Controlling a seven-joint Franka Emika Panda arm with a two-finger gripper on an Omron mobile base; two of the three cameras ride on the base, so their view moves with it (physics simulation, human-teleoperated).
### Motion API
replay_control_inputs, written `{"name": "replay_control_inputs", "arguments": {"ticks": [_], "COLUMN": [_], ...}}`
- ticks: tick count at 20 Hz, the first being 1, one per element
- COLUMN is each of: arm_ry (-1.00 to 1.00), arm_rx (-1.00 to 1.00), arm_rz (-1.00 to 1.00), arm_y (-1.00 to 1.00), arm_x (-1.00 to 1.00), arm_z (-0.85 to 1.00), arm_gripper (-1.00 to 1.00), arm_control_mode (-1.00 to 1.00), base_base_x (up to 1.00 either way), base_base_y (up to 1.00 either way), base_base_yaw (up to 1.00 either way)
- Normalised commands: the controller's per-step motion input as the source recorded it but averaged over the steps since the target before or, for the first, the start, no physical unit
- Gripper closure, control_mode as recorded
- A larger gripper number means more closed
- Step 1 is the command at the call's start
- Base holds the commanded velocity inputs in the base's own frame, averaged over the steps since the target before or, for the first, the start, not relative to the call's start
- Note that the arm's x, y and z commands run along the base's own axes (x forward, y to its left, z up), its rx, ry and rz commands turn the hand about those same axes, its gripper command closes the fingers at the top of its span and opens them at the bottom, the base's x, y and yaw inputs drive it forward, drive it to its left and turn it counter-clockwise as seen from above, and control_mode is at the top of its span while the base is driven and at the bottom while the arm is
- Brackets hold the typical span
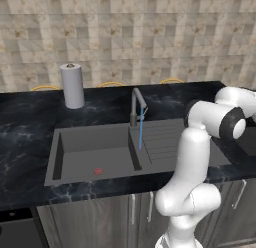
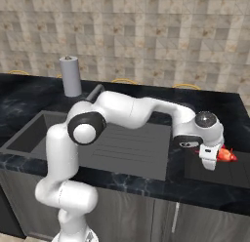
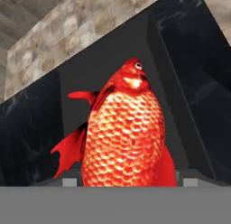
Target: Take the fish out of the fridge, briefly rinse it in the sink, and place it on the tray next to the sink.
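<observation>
Am holding fish (image 2: 225,154) clamped in jaws, hovering over dark tray (image 2: 229,173) on bench (image 2: 29,97) right of sink (image 1: 95,152). Faucet (image 1: 136,104) running. Judging fetch and rinse done; only lowering and releasing onto tray remaining.

From behind the arm's left side we look forward and down over the sink (image 1: 95,152), its faucet (image 1: 137,104) and the tiled wall. From behind its right side we see the same counter (image 2: 29,97), with the paper towel roll (image 2: 71,76) common to both views, and more of the tray (image 2: 229,170) to the right. The hand camera sits very near the fish (image 3: 124,133), facing along it toward the dark tray and the tiled wall beyond.
</observation>
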Motion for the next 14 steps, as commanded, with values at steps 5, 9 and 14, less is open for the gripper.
{"name": "replay_control_inputs", "arguments": {"ticks": [5, 9, 14], "arm_ry": [-0.01, 0.0, 0.0], "arm_rx": [0.0, 0.0, 0.0], "arm_rz": [0.01, 0.0, -0.04], "arm_y": [-0.46, -0.13, 0.0], "arm_x": [0.09, 0.1, 0.07], "arm_z": [-0.2, -0.05, 0.47], "arm_gripper": [1.0, -1.0, -1.0], "arm_control_mode": [-1.0, -1.0, -1.0], "base_base_x": [0.0, 0.0, 0.0], "base_base_y": [0.0, 0.0, 0.0], "base_base_yaw": [0.0, 0.0, 0.0]}}
